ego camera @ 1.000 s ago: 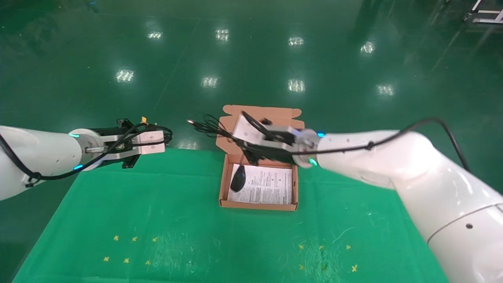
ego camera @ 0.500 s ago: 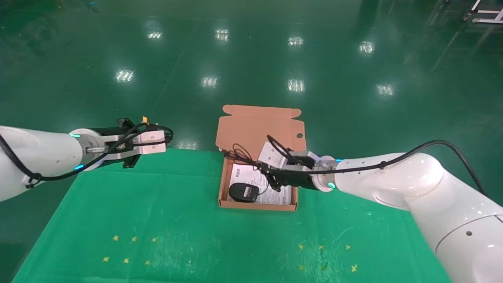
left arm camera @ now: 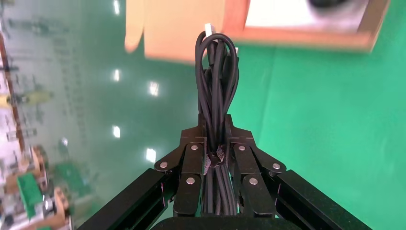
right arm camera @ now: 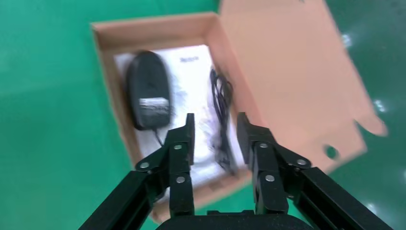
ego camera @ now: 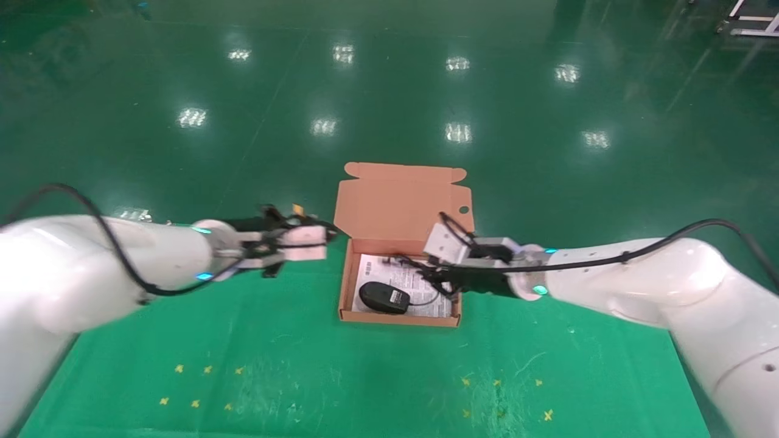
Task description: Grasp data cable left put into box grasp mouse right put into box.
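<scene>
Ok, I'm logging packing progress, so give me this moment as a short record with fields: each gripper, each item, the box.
left gripper: shut on the data cable, held just left of the box
right gripper: open, empty, over the box's right side
mouse: lying in the box, label side up, its cord beside it
box: open on the green cloth, lid standing at the far side
still to pack: data cable

A: Where is the box (ego camera: 398, 316)?
B: Mid-worktop (ego camera: 292, 365), lid up at the far side. The mouse (ego camera: 383, 297) lies in its near-left part, cord beside it.
A: The end effectors?
B: Left end effector (ego camera: 325, 234) is just left of the box with the cable (left arm camera: 216, 72); right end effector (ego camera: 435, 281) over its right edge.
</scene>
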Controlling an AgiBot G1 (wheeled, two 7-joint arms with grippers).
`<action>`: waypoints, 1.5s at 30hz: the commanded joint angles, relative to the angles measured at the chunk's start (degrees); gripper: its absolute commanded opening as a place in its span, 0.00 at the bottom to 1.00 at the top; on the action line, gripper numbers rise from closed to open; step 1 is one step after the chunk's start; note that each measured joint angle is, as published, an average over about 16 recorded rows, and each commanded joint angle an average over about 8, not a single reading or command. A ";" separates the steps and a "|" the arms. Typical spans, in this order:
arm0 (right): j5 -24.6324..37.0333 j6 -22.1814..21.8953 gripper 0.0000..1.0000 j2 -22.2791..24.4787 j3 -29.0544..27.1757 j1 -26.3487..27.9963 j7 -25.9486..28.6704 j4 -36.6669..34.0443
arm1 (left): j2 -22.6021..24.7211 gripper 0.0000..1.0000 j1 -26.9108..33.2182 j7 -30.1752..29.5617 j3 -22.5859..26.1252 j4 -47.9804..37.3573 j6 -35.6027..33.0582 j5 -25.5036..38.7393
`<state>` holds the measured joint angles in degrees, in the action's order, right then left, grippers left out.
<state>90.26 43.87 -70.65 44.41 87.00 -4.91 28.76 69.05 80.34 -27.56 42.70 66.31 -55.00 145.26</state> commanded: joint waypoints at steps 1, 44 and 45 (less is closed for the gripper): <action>-0.01 0.15 1.00 1.25 -0.14 0.15 0.19 0.75 | 1.83 0.00 -0.34 0.74 0.54 -1.49 1.63 -0.11; 9.76 0.96 1.00 22.42 1.42 -3.58 23.00 31.27 | 9.27 1.00 3.22 -1.34 26.89 -15.60 25.70 -16.43; 9.79 0.86 1.00 22.29 1.38 -3.41 22.90 31.29 | 8.98 1.00 3.41 -1.35 26.83 -15.27 25.80 -16.34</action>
<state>100.26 44.39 -48.78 45.66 84.30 17.71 60.04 77.89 84.49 -29.17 69.41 51.18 -28.75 129.47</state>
